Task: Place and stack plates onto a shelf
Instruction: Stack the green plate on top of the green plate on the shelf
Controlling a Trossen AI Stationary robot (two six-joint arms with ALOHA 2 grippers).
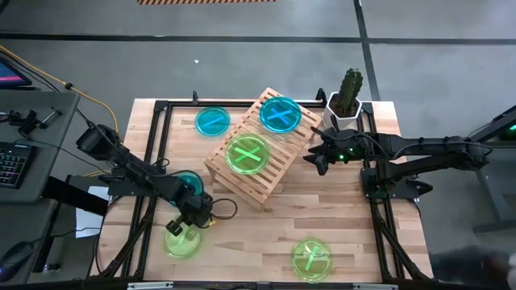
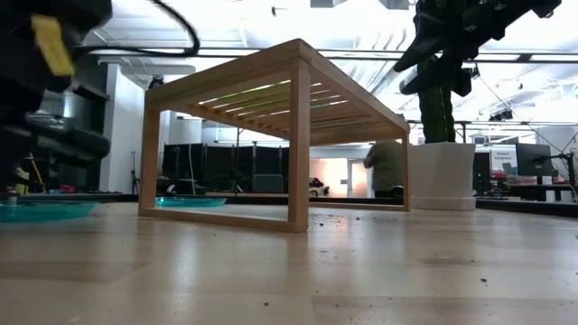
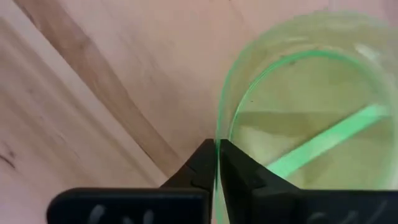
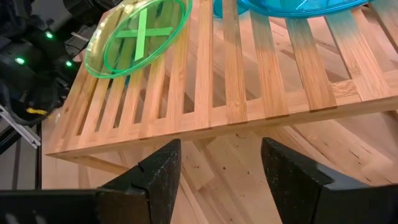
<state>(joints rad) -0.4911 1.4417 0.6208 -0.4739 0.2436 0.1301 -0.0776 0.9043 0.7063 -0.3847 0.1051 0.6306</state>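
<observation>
My left gripper (image 1: 190,219) is shut on a lime-green plate (image 1: 183,241) near the table's near left corner; its wrist view shows the same plate (image 3: 311,124). A teal plate (image 1: 187,183) lies on the table under the left arm, and another (image 1: 213,121) lies by the far edge. The wooden slatted shelf (image 1: 266,173) carries a teal plate (image 1: 280,114) and a green plate (image 1: 247,155). A further green plate (image 1: 310,258) lies near the near edge. My right gripper (image 1: 317,159) is open, just off the shelf's right side, with the shelf top (image 4: 249,93) ahead of it. My left gripper pinches the green plate's rim (image 3: 219,134) between its two fingers (image 3: 199,168), one inside the rim and one outside. The fingers come from above, pointing down. The plate lies about level at the table top; whether it is lifted, I cannot tell.
A white pot with a cactus (image 1: 347,101) stands at the far right, just behind my right gripper. Black frame rails (image 1: 375,209) run along the table's sides. Bare wood (image 1: 258,234) lies between the shelf and the near edge. A person (image 2: 388,171) stands in the room beyond.
</observation>
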